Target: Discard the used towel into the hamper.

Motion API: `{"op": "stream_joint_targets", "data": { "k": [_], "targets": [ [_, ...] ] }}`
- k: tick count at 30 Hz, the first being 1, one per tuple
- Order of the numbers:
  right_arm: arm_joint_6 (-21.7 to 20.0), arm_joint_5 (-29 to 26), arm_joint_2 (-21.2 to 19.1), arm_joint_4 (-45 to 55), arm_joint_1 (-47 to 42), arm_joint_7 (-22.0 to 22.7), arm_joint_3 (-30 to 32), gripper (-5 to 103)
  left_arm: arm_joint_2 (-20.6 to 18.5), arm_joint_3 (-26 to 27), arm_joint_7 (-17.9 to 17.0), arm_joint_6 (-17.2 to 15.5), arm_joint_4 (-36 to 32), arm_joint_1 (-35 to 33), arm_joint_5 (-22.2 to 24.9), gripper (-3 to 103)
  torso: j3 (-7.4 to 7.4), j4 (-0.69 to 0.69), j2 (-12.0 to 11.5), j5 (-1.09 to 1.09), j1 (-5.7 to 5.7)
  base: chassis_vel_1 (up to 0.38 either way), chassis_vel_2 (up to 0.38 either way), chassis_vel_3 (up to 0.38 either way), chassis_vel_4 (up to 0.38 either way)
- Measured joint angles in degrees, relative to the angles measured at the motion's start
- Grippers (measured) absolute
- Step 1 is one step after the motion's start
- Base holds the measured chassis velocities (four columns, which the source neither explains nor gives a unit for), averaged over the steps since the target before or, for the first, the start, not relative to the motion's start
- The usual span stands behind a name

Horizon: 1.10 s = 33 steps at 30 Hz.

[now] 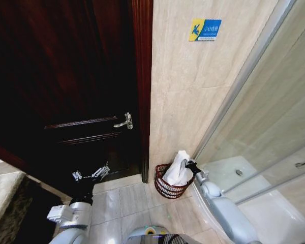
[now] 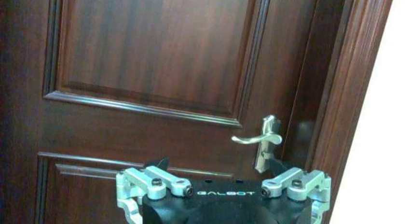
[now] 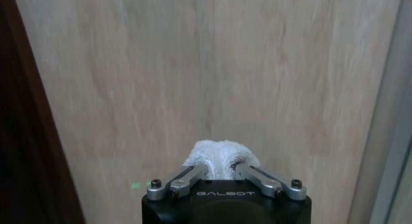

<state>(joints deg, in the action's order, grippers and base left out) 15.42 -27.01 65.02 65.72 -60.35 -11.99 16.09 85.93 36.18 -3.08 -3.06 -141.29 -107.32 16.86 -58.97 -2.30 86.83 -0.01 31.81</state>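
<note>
The right gripper (image 1: 189,165) is hanging just above the far rim of the hamper (image 1: 169,186), and its 2 fingers are pinching a white towel (image 1: 179,170). In the right wrist view the same fingers (image 3: 193,178) are drawn nearly together around a bunched tuft of the towel (image 3: 219,156), which is poking up between them in front of the beige tiled wall (image 3: 225,79).

The hamper is sitting on the pale floor tiles (image 1: 117,208), close against the wall (image 1: 193,86) and between the dark wooden door (image 1: 66,91) and the raised edge of the shower (image 1: 229,175). Most of the towel is already lying inside the wire basket, its lower folds resting within the lattice, while its upper end is standing up above the rim where the right gripper is holding it.

The left gripper (image 1: 91,174) is hovering well apart from the hamper, in front of the door and below its silver handle (image 1: 125,121). In the left wrist view its fingers (image 2: 138,185) are spread wide, with nothing between them, and the door handle (image 2: 263,139) is showing beyond them.

A blue and yellow sign (image 1: 205,29) is sticking to the wall high above the hamper. The glass shower screen (image 1: 264,117) is running along the robot's right side.
</note>
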Motion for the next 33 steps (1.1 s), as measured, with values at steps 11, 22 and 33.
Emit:
{"op": "stream_joint_targets", "data": {
  "k": [11,22,33],
  "targets": [
    [-4.6,0.3,2.6,-16.8,6.8,-5.6,-0.2,5,0.0,0.0,0.0,0.0,0.0,0.0,0.0,100,0.00,0.01,0.0,-0.01,0.00,0.000,0.000,0.000,0.000],
    [-9.8,3.0,4.3,-28.3,13.6,-11.6,-0.5,5,0.0,0.0,0.0,0.0,0.0,0.0,0.0,100,0.00,-0.01,0.0,0.01,0.00,0.000,0.000,0.000,0.000],
    [-14.3,6.6,5.5,-33.1,18.2,-12.3,-0.1,29,0.0,0.0,0.0,0.0,0.0,0.0,0.0,100,-0.01,0.01,0.0,0.00,0.00,0.000,0.000,0.000,0.000]
  ]
}}
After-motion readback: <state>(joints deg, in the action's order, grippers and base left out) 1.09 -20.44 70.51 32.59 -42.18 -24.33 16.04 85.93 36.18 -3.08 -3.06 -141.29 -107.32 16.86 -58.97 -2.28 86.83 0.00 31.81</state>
